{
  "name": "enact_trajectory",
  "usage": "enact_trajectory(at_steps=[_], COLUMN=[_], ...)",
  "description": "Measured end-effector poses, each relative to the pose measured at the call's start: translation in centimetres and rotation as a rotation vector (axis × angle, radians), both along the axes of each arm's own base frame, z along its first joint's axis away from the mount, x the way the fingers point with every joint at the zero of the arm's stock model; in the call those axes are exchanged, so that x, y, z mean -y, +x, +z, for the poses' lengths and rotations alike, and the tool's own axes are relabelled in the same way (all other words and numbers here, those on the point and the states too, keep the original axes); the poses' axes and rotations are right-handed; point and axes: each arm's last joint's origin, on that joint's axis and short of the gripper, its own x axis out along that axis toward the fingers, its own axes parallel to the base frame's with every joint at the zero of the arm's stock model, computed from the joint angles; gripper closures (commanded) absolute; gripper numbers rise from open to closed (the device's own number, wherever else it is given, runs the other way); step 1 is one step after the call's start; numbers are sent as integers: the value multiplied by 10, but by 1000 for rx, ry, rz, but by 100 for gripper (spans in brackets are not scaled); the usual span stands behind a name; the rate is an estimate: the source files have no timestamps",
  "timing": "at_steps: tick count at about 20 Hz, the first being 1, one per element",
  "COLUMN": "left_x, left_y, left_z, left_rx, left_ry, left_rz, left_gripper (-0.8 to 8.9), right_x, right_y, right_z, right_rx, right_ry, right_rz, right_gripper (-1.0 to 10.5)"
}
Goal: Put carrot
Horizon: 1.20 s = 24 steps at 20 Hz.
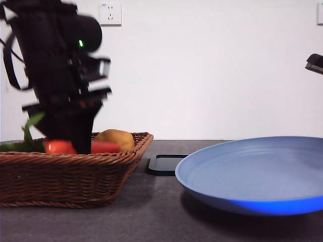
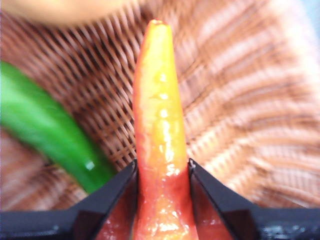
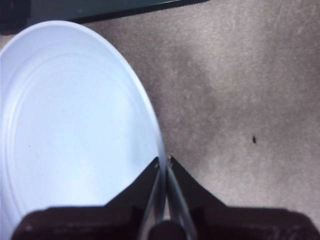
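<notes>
Black arm (image 1: 55, 65) w/ green LED, looped cable, black pincer (image 2: 161, 172).

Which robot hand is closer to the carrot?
The left. The left gripper has its jaws closed on the carrot over the basket. The right gripper is away from it, at the blue plate's rim.

basket (image 1: 65, 176): crowded, left gripper (image 1: 81, 143) down inside clamped on carrot (image 2: 161, 135), potato (image 1: 116, 138) just beside, green vegetable (image 2: 47, 135) alongside | mid-table: low black pad (image 1: 164, 165) between basket and plate | blue plate (image 1: 252, 174): bare, open above | right gripper (image 3: 164, 165): pinching its rim
</notes>
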Motion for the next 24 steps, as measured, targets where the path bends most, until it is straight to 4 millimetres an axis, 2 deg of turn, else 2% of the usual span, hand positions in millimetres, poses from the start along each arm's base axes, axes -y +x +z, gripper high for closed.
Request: enact_trajectory(at_steps=[3, 6, 8, 10, 13, 16, 20, 24], left_x=[-7, -10, -6, 6, 35, 69, 105, 124], left_y=[-17, -35, -44, -50, -59, -74, -79, -76], left_z=[41, 81, 101, 110, 108, 94, 58, 23], left_rx=[102, 216, 268, 279, 266, 248, 164, 67], left_ry=[-130, -349, -503, -618, -668, -603, -496, -423], left_rz=[-30, -104, -172, -256, -354, -402, -437, -453], left_gripper=[728, 727, 727, 727, 727, 727, 725, 704], right_x=[0, -2, -4, -5, -5, -6, -6, -6], right_y=[0, 0, 1, 1, 0, 0, 0, 0], right_z=[0, 1, 2, 3, 3, 3, 3, 3], right_rx=[0, -8, 1, -5, -16, -21, -22, -24], right_ry=[1, 55, 113, 133, 162, 179, 179, 179], right_rz=[0, 36, 71, 85, 93, 100, 100, 100], right_gripper=[941, 941, 941, 941, 941, 941, 941, 941])
